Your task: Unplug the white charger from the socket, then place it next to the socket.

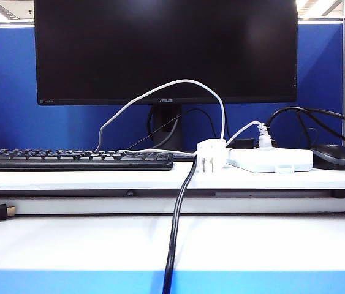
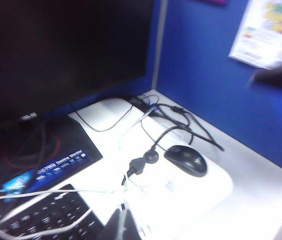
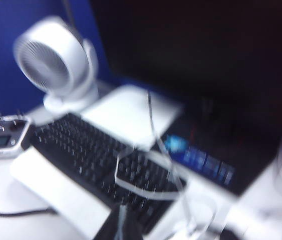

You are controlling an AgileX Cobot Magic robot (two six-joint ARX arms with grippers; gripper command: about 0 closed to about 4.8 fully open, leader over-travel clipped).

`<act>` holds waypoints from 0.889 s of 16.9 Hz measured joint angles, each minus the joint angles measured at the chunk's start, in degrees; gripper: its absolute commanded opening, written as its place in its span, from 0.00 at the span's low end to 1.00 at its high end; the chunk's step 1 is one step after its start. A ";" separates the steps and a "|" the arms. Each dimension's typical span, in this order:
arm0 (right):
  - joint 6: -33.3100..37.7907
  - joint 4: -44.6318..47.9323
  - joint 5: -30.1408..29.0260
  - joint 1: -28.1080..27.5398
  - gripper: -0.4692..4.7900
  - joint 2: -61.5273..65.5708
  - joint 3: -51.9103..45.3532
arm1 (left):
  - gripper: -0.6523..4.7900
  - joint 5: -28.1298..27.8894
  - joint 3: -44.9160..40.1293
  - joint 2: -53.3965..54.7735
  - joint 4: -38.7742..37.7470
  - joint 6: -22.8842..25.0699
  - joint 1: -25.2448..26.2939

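White charger (image 1: 211, 154) stands unplugged on the worktop (image 1: 98, 179), prongs facing forward, just beside the socket (image 1: 270, 160). Neither arm is visible there. Right fingers pressed together; left fingers too. Best retreat clear of the cable (image 1: 160, 98).

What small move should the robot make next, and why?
Probably just park both arms away. The white charger lies unplugged, prongs showing, right beside the socket. The left gripper and right gripper show only as dark tips in their wrist views, holding nothing.
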 measured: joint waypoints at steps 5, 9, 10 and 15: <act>-5.62 2.60 3.08 0.02 0.09 -16.94 -12.96 | 0.11 -1.90 -0.70 -13.57 -15.43 3.52 -0.02; -5.60 8.74 7.50 0.02 0.09 -36.09 -36.02 | 0.11 -2.64 -7.45 -27.78 -20.57 3.85 -0.02; -5.33 8.81 9.31 0.02 0.09 -40.68 -40.68 | 0.11 -3.02 -10.03 -30.82 -20.65 3.85 0.00; 2.49 7.48 12.79 0.07 0.09 -56.04 -57.05 | 0.11 -3.98 -26.32 -41.79 -20.68 3.76 -0.02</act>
